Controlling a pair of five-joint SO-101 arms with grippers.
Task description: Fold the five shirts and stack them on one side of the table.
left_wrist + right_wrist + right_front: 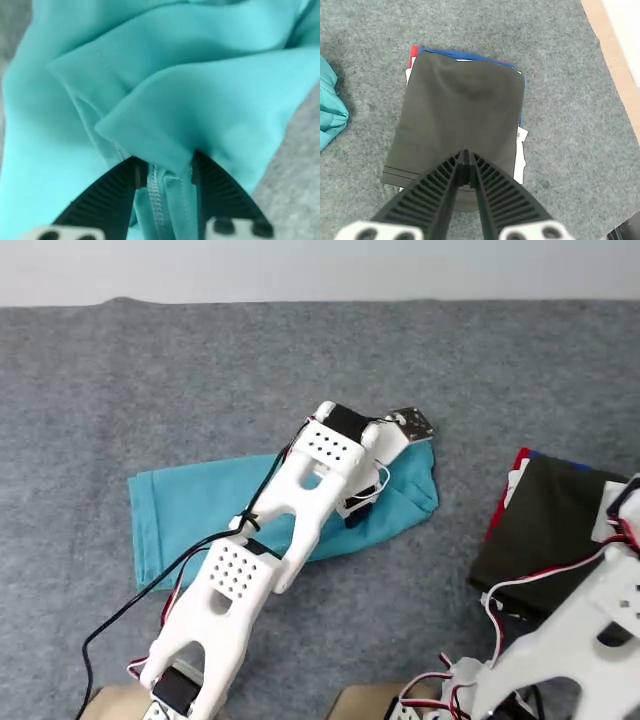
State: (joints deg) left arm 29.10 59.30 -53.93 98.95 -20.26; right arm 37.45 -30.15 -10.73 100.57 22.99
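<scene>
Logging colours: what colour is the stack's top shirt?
The top shirt is dark grey-brown, best in right wrist view.

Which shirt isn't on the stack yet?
The teal shirt, lying alone mid-table with the left gripper part open around a fold; the others sit piled under the dark shirt.

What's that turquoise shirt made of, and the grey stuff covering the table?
The turquoise shirt looks like matte knit cloth, perhaps cotton: it drapes in folds and shows a stitched hem. The table cover seems felt or short carpet: fuzzy, flecked grey.
</scene>
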